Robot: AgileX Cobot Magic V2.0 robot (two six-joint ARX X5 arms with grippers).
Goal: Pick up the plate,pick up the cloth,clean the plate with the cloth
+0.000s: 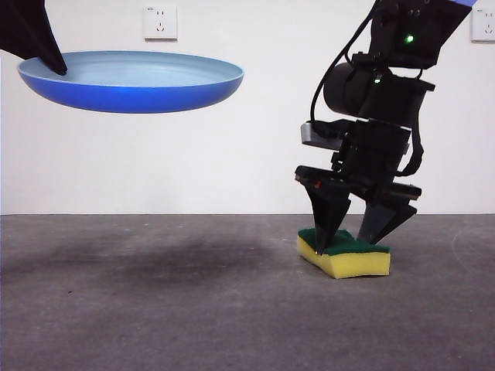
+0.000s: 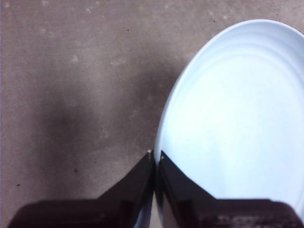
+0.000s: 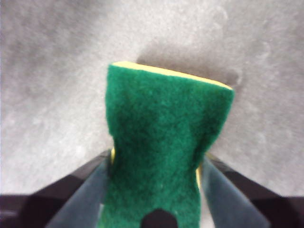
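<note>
The light-blue plate (image 1: 131, 81) hangs level high above the table at the left of the front view. My left gripper (image 1: 54, 66) is shut on its rim; the left wrist view shows the jaws (image 2: 156, 154) pinching the plate's edge (image 2: 237, 118). The cloth, a yellow sponge with a dark green top (image 1: 348, 259), lies on the table at the right. My right gripper (image 1: 342, 243) comes down on it from above. In the right wrist view its jaws (image 3: 157, 159) press the sponge's (image 3: 166, 114) pinched sides.
The grey table (image 1: 155, 309) runs back to a white wall. Two wall sockets (image 1: 160, 22) (image 1: 483, 27) sit high on that wall. The plate's shadow falls on the table below it.
</note>
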